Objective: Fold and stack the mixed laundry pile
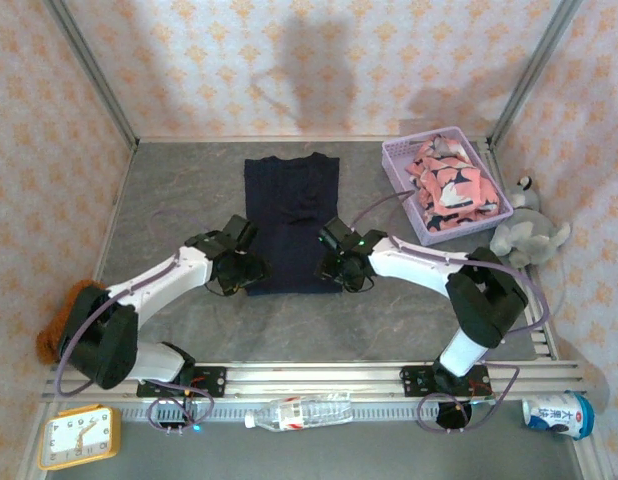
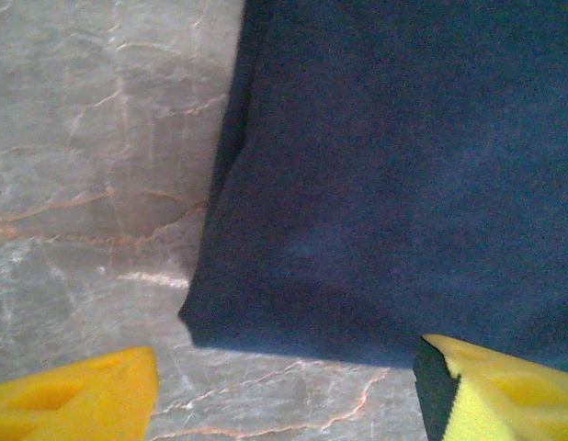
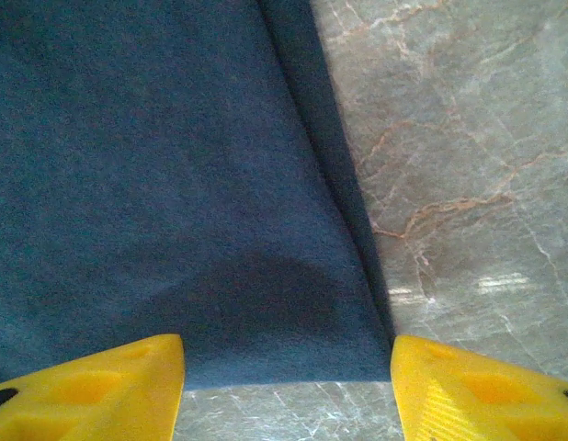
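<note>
Fingers [image 2: 73,395] [image 3: 468,386] apart at navy cloth [image 1: 292,215] corners — shark-print cloth [image 1: 454,188] in basket [image 1: 401,183]

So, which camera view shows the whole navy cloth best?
The top external view: there the navy cloth lies whole, a flat rectangle on the table. The left wrist view gives its near left corner close up, the right wrist view its near right corner.
</note>
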`<state>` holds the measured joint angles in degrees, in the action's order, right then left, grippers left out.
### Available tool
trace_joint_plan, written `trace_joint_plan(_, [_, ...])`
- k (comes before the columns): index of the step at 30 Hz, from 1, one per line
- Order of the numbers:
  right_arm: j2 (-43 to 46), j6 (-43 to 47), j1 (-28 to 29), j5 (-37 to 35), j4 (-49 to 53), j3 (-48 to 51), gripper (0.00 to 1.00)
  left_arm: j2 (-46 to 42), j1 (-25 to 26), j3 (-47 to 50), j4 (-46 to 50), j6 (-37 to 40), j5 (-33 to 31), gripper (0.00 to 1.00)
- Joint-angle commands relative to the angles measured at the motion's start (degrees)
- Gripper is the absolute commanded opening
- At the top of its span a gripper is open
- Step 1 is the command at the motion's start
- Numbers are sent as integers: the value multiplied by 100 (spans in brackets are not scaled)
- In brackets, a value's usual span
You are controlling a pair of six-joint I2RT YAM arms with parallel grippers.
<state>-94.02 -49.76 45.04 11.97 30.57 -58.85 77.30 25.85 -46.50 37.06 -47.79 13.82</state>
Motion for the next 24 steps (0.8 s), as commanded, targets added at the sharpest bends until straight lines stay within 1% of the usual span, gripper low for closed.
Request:
trace_joint_plan(1, [-40, -106, 57, -287, 96, 190, 61, -128, -23, 429, 72, -391, -124, 73])
trace_joint_plan(4, [-169, -157, 58, -263, -144, 253, 59, -15, -18, 565, -126, -562, -80, 70])
trace_joint_plan(6, [-325, -134, 58, -266, -203, 188, 55, 122, -26, 509, -155, -566, -103, 66])
trace_joint_plan(9, [-544, -114, 58, -221, -292, 90, 44, 302, -26, 372, -40, -508, -176, 62])
trace_joint_plan(12, [-626, -159, 58, -220, -371, 71, 33, 317, -19, 341, 11, -495, -235, 61])
trace_joint_plan(16, [-644, -153, 58, -221, -388, 84, 21, 153, -22, 402, 97, -539, -310, 61])
trace_joint_plan(19, [-666, -124, 58, -195, -354, 44, 8, -74, -23, 440, 196, -546, -386, 61])
trace_joint_plan(24, [-736, -72, 58, -199, -213, -103, 0, -345, -25, 476, 303, -604, -477, 61])
